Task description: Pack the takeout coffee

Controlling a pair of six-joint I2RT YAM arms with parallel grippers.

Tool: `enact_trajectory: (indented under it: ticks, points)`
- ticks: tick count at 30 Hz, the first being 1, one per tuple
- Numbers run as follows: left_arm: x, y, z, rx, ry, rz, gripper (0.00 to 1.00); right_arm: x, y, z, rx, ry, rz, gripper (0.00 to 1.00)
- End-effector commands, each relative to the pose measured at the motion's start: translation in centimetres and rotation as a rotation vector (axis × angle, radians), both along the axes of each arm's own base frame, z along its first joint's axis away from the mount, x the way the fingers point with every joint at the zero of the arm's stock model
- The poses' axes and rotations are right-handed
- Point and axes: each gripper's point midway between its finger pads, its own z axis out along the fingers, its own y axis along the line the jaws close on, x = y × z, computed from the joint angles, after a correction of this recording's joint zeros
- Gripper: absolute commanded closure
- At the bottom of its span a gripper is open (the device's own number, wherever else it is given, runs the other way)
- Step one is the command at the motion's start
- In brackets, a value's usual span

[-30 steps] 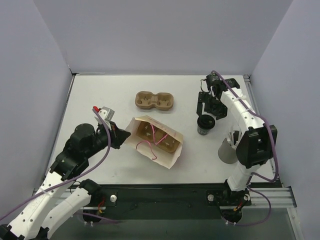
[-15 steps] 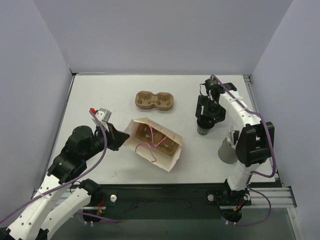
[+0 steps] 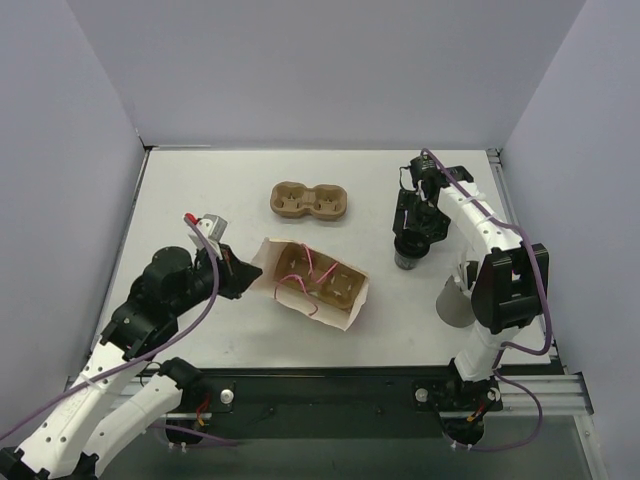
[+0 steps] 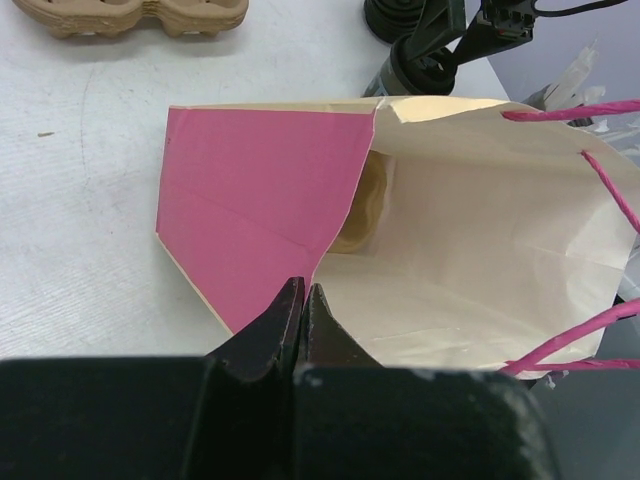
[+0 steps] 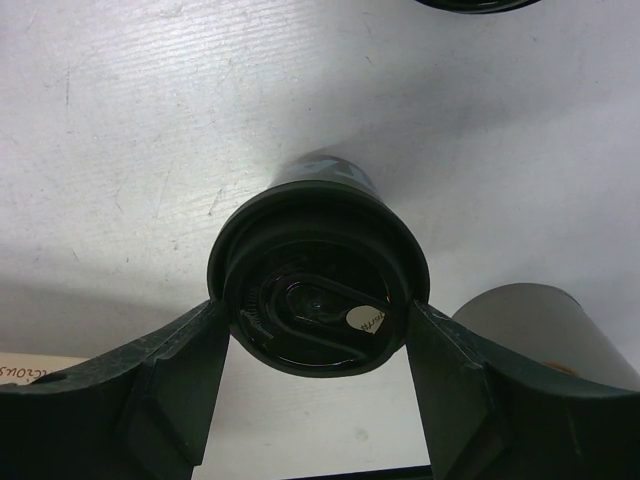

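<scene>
A black lidded coffee cup [image 3: 407, 257] stands on the table at the right. My right gripper [image 3: 411, 243] is down over it. In the right wrist view both fingers [image 5: 185, 375] press the lid rim of the cup [image 5: 318, 300], one on each side. My left gripper [image 3: 236, 276] is shut on the near edge of a cream paper bag [image 3: 312, 286] lying on its side. The left wrist view shows the fingertips [image 4: 290, 305] pinching the bag [image 4: 470, 230] beside its pink panel. A brown pulp tray [image 3: 318, 281] lies inside the bag.
A second brown pulp tray [image 3: 309, 201] sits behind the bag, and shows in the left wrist view [image 4: 130, 15]. A taller grey cylinder [image 3: 455, 301] lies near the right arm's base, close to the cup; it also shows in the right wrist view [image 5: 535, 330]. Pink handles [image 4: 600, 330] hang at the bag's mouth.
My right gripper has come down around the cup and closed on its lid. My left gripper has shifted the bag, which now lies flatter with its mouth wider.
</scene>
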Motion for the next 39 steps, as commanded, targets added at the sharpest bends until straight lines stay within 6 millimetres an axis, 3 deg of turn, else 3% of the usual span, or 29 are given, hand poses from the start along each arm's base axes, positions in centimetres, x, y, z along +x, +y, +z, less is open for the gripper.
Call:
enact_trajectory:
  ticks: [1,13,30,39]
  points:
    - [0.4,-0.7,3.0,-0.058,-0.041,-0.008,1.0,-1.4,-1.1,-0.9,-0.042,0.052,-0.002,0.32]
    - [0.6,-0.9,4.3,-0.095,-0.029,0.011,1.0,-0.8,-1.2,-0.1,-0.065,0.013,-0.007,0.23]
    - [1.0,-0.3,3.4,-0.067,0.029,0.062,1.0,-1.6,-2.2,2.1,-0.12,-0.059,-0.063,0.17]
    - [0.9,-0.3,3.5,-0.069,0.027,0.059,1.0,-1.8,-2.7,2.1,-0.15,-0.049,-0.055,0.17]
